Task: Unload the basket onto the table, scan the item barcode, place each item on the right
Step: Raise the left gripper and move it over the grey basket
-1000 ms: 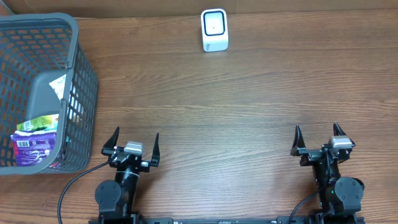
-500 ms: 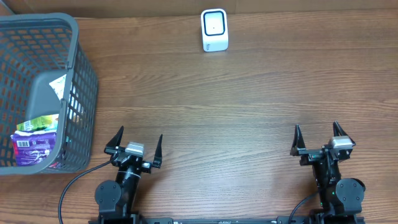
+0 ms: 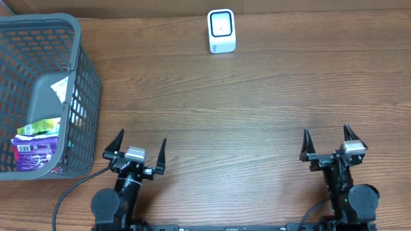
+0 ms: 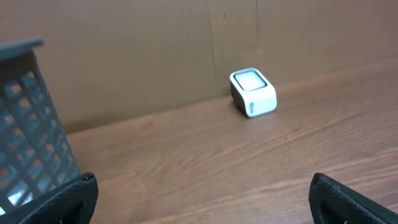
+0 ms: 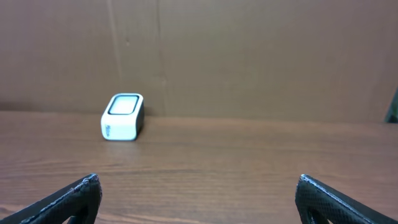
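While both pairs of jaws are standing released and wide apart with nothing between them, the left gripper point(image 3: 141, 137) is hovering at about 7 o'clock on the table point(image 3: 225, 115) and the right gripper point(image 3: 327, 130) at about 5 o'clock, their dark pointed fingers point(image 4: 68, 199) aiming toward 12. The table's brown wood-grain surface is running bare between the arms and the far edge, where a plain brown cardboard wall point(image 5: 249, 56) is closing off the scene at 12 o'clock. A small white scanner point(image 3: 221, 30) is sitting at 12 o'clock just in front of that wall, its dark-rimmed window facing upward and its long axis lying along the 12-to-6 line; a small mark is showing on its white side in the right wrist view, too small to read. A grey mesh basket point(image 3: 83, 77) is occupying the 9-to-10 o'clock side, just beside the left gripper. Inside it, at its 6 o'clock end, a purple packet point(image 3: 35, 154) is lying flat with its long axis roughly 9-to-3, a green packet point(image 3: 42, 126) touching it on the 12 o'clock side; a white label is showing on the purple one, its print being too small to make out.
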